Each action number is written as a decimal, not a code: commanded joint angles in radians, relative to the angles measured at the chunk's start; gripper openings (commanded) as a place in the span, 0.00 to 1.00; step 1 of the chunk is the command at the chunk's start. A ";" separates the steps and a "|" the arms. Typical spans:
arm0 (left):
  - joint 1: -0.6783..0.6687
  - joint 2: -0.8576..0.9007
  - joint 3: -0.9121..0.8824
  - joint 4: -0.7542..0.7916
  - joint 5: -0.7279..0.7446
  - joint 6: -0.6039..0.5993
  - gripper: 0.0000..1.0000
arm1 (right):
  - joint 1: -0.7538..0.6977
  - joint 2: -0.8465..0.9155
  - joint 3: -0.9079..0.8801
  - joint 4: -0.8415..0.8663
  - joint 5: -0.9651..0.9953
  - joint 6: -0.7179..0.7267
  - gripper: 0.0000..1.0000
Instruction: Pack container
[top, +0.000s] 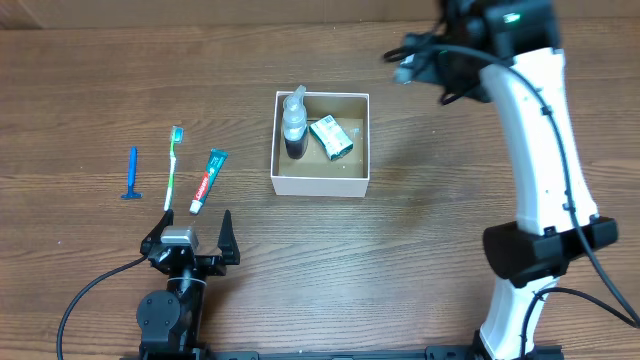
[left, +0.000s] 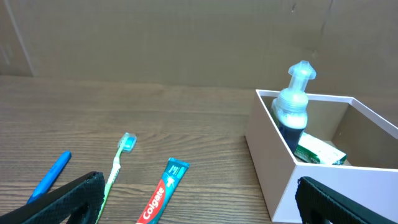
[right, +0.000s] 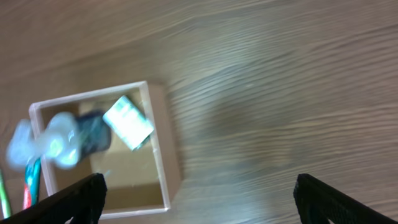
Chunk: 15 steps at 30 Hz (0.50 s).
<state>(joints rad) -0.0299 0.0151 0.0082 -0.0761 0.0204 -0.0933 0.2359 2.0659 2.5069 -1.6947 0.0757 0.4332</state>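
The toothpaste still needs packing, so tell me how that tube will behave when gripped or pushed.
The toothpaste tube lies flat with a crimped tail, so it probably will not roll. It looks soft and is likely to give when squeezed. Being small, it is probably light and may slide on the smooth wooden table if nudged.

**Overhead:** looks straight down on the table (top: 430, 250) from well above, with the box (top: 321, 184) just above centre.
**Left wrist:** set low off the box's front-left corner and faces almost level across the wood. The box fills the right of the view at close range.
**Right wrist:** high above the box's right side, facing down, tilted and blurred.
**Shared:** all three views show the box. Overhead and left wrist also share the toothbrush (top: 174, 165), toothpaste (top: 209, 180) and razor (top: 131, 175) to its left.
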 joint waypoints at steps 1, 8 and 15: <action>0.010 -0.010 -0.003 -0.002 -0.010 0.023 1.00 | -0.076 -0.017 0.019 0.001 -0.040 0.005 1.00; 0.010 -0.010 -0.003 -0.002 -0.010 0.023 1.00 | -0.188 -0.017 0.019 0.001 -0.041 -0.015 1.00; 0.010 -0.010 -0.003 0.005 0.020 0.018 1.00 | -0.211 -0.017 0.019 0.002 -0.040 -0.017 1.00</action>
<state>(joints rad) -0.0299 0.0151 0.0082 -0.0746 0.0216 -0.0933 0.0231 2.0659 2.5069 -1.6955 0.0486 0.4232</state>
